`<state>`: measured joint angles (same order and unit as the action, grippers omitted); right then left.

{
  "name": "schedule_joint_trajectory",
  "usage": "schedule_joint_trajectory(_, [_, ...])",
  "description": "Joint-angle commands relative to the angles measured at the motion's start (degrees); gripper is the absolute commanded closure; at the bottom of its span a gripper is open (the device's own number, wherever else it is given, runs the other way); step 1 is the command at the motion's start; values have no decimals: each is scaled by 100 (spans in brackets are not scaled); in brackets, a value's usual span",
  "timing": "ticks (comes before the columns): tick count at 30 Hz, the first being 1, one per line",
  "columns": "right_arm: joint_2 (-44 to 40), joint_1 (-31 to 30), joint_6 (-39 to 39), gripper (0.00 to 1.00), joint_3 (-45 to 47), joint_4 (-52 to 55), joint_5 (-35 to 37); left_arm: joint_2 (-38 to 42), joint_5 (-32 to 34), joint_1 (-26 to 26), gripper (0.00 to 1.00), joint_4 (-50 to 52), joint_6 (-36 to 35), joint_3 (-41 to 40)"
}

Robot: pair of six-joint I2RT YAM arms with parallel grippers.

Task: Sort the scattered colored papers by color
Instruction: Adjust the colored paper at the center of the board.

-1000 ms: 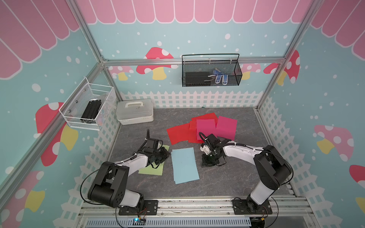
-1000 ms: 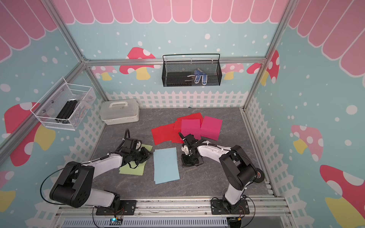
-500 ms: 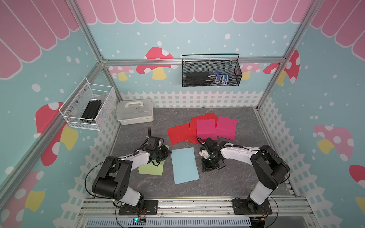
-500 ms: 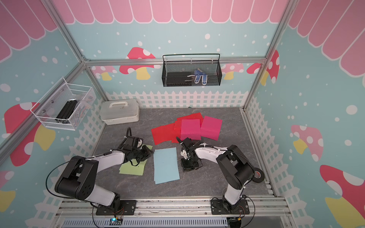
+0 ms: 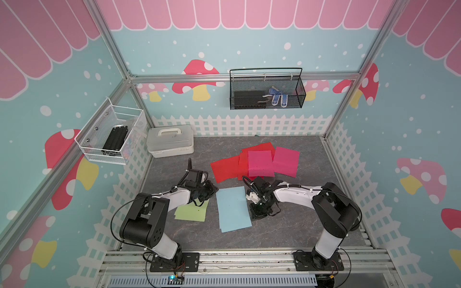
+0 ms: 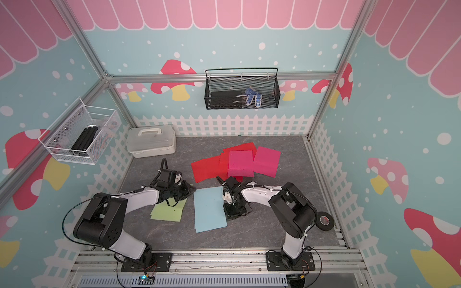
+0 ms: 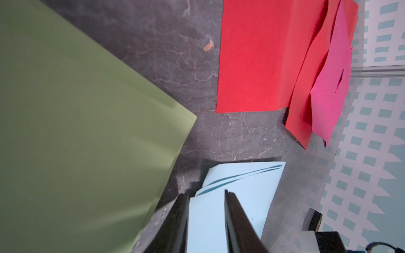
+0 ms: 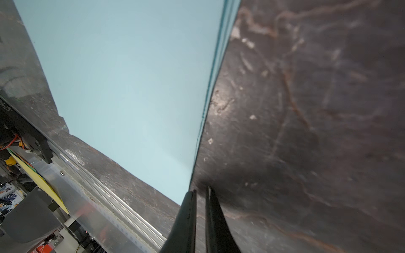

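A stack of blue sheets (image 5: pixel 233 209) lies in the lower middle of both top views, on a grey tabletop (image 5: pixel 299 224). Just left of it lies a green sheet (image 5: pixel 190 213), partly under the left arm. Above, in the centre, red sheets (image 5: pixel 224 168) and pink sheets (image 5: pixel 260 163) overlap in one mixed heap, apart from the blue.

The left claw (image 7: pixel 205 192) is partly open. Its jaws stand either side of the blue stack's upper left corner, where the sheets fan apart and lift a little. The right claw (image 8: pixel 200 189) is nearly closed, with only a thin slit between its jaws. Its tips sit at the stack's right edge, against the tabletop; whether it nips any paper cannot be told.

Likely risks: with the corner fanned, a pinch may catch only some sheets and split or crease the stack. Two claws pulling opposite sides could buckle or tear the paper. The left arm, low over the green sheet, may drag it askew. In the heap, overlapping red and pink sheets could lift together.
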<state>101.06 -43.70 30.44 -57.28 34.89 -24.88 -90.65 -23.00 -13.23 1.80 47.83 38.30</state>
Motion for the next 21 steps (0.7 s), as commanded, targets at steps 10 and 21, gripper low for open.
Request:
schedule_joint_trajectory(10, [379,-138,11,88,85,163,252,-355,-199,-41,70,-481,208,201])
schedule_joint_trajectory(21, [459,-147,7,88,15,112,181,-513,-246,-43,70,-423,191,544])
